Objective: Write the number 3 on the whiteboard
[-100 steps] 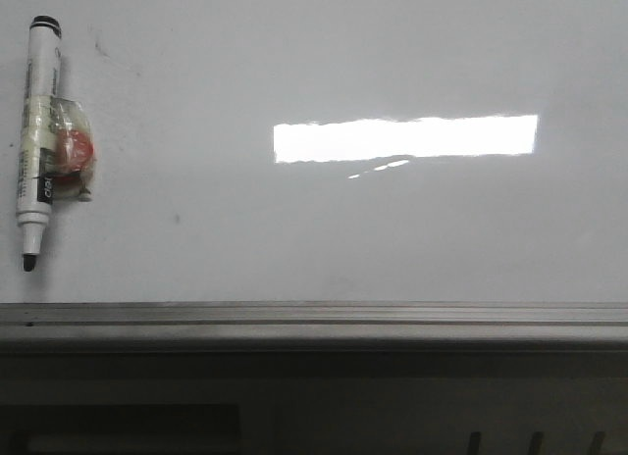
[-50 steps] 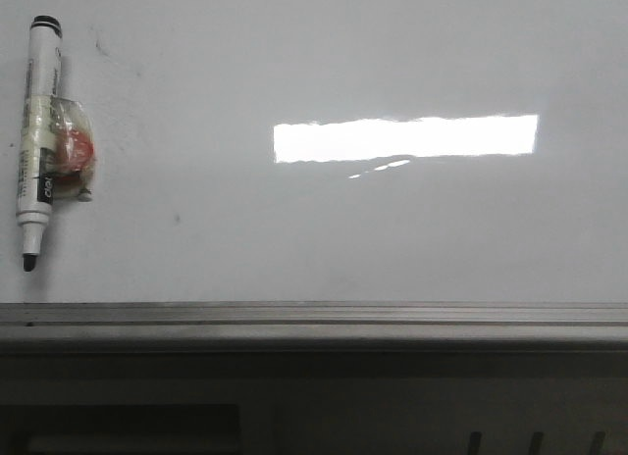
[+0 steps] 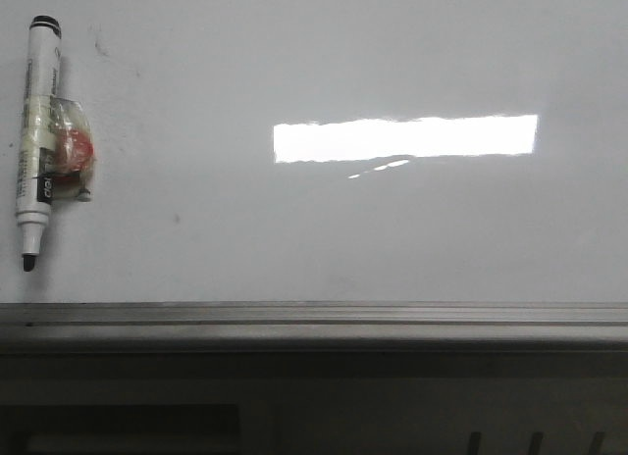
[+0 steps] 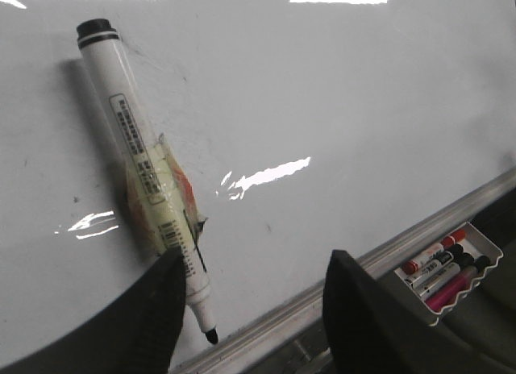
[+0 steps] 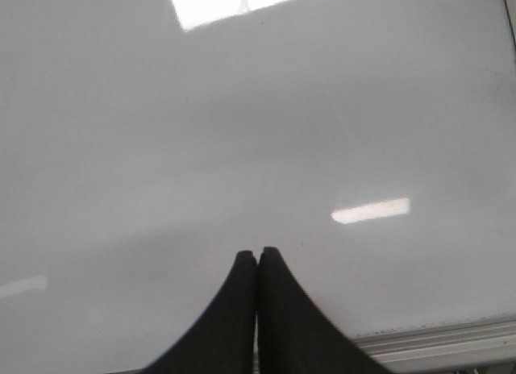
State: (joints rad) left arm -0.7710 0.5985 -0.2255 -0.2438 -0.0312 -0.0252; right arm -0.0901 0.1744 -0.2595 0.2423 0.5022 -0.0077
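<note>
A glossy white-grey whiteboard with a ribbed grey metal rail bears no drawn 3. A tape-wrapped white cylindrical marker lies uncapped at its left. The left gripper gapes above the board; the right gripper has its smooth black fingers pressed together, empty.

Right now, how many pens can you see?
5, maybe more. One big pen lies uncapped on the whiteboard, near its left side. About four small ones sit in a tray past the board's rail; others may be hidden.
</note>
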